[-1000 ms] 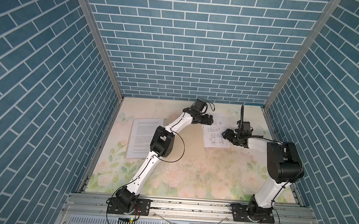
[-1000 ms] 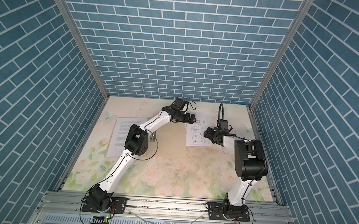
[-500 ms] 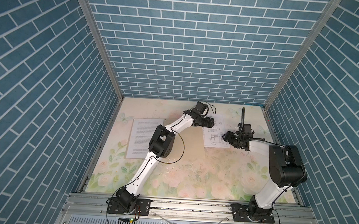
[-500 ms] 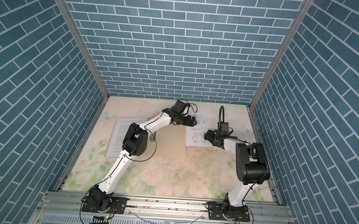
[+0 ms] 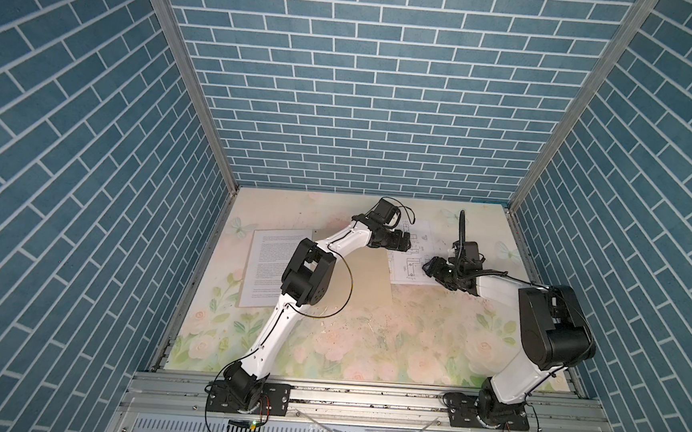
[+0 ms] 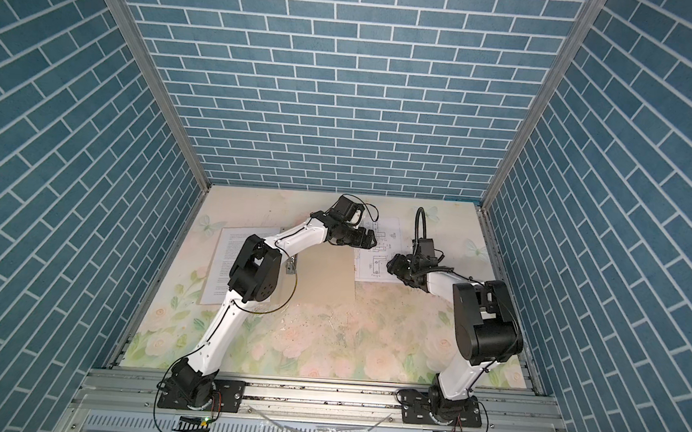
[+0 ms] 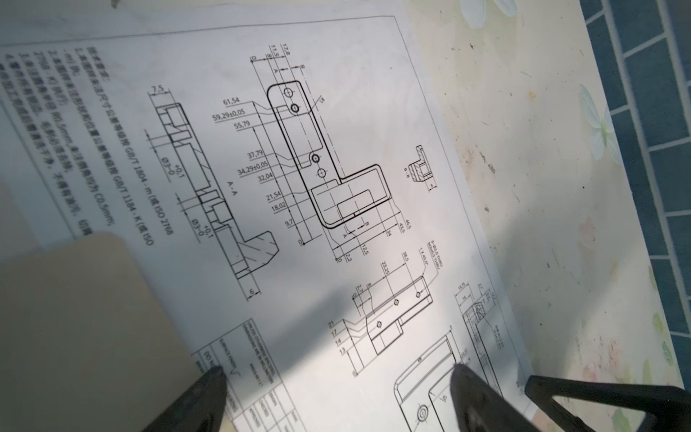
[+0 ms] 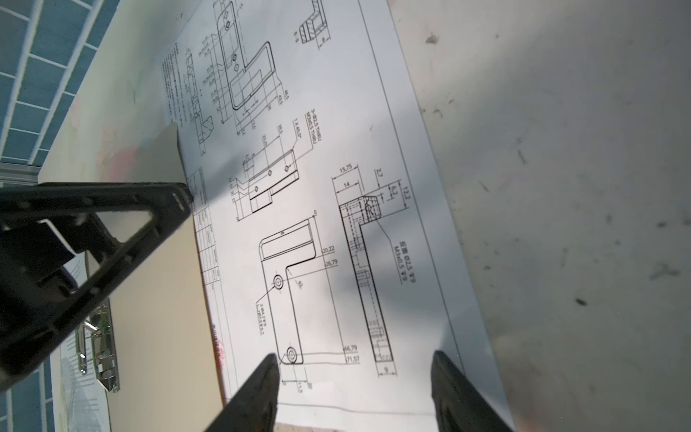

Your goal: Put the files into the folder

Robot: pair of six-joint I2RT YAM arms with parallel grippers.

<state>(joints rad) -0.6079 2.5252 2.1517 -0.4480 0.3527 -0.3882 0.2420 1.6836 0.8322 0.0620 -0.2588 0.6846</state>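
One file lies on the left half of the open folder, and one on the flowery tabletop (image 5: 368,343) to the right of the folder (image 5: 366,285). The text sheet (image 5: 266,261) is on the left, partly hidden by the left arm (image 5: 307,272). The drawing sheet (image 5: 407,269) is on the right, toward the back. In the left wrist view the folder's (image 7: 74,318) round corner covers one edge of the drawing sheet (image 7: 336,168), so that edge sits under the folder. The rest of the sheet is out on the tabletop. The folder lies flat in the middle.

The left hand (image 5: 404,243) is over the back part of the drawing sheet. Its fingers are wide apart and hold nothing. One fingertip (image 7: 211,377) is at the folder's edge and the other is over the drawing. The right hand (image 5: 429,267) is over the near part of the same sheet. Its fingers (image 8: 267,370) are apart, with only paper seen between them. I cannot tell if any tip touches the paper. The two hands are near each other but apart.
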